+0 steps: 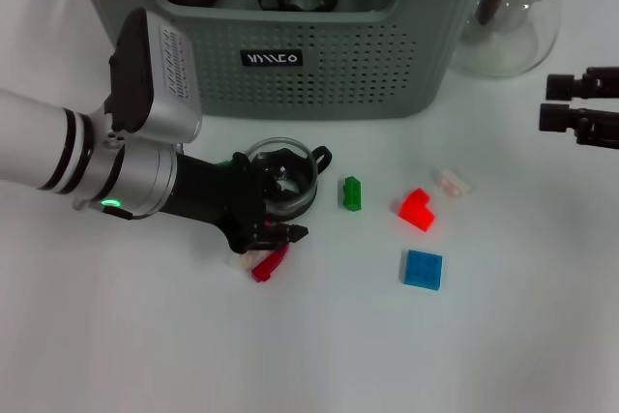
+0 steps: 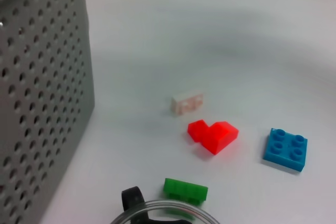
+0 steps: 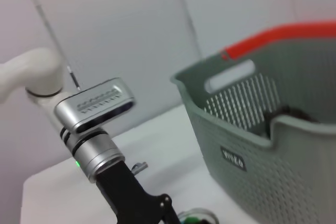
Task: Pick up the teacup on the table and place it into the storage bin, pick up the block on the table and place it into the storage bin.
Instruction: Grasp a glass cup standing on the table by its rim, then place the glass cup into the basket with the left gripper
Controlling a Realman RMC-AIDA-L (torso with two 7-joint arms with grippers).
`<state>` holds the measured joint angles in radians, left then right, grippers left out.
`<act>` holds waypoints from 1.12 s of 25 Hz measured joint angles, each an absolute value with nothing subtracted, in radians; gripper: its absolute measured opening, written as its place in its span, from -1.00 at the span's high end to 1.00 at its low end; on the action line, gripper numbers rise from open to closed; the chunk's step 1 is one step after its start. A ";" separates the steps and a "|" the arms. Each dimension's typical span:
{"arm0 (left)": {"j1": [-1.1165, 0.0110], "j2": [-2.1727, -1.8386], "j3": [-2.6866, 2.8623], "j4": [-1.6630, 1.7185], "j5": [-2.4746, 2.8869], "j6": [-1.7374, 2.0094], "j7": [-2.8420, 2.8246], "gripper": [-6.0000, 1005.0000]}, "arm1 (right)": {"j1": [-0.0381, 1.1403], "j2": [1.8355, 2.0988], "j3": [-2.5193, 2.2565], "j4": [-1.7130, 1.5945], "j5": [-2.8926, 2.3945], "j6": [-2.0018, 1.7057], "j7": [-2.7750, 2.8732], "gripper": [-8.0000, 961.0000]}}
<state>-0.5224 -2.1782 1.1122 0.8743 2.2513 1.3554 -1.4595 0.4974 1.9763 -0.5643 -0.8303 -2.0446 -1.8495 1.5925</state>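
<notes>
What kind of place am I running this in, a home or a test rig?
Probably a lab test rig: a bare white table, plain pale wall panels, and staged props, a storage bin with scattered toy blocks.

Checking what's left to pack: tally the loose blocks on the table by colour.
Green blocks: 2
Orange-red block: 1
Blue block: 1
Pale whitish blocks: 2
Red block, beside the left gripper: 1
Total: 7

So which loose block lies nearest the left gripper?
The dark red block, right beside the left gripper; the green, red, blue and pale ones lie farther off.
</notes>
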 joint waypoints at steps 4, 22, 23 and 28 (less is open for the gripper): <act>-0.527 -2.178 1.117 0.875 2.253 1.346 -1.469 0.17 | 0.491 2.010 -0.521 -0.838 -2.044 -1.856 1.456 -0.05; -0.538 -2.168 1.093 0.926 2.274 1.465 -1.526 0.78 | 0.489 2.015 -0.506 -0.831 -2.047 -1.861 1.438 -0.05; -0.539 -2.166 1.072 0.933 2.274 1.493 -1.525 0.81 | 0.488 2.015 -0.507 -0.831 -2.047 -1.862 1.439 -0.05; -0.584 -2.129 0.867 0.934 2.209 1.796 -1.473 0.87 | 0.487 2.017 -0.509 -0.831 -2.049 -1.864 1.439 -0.05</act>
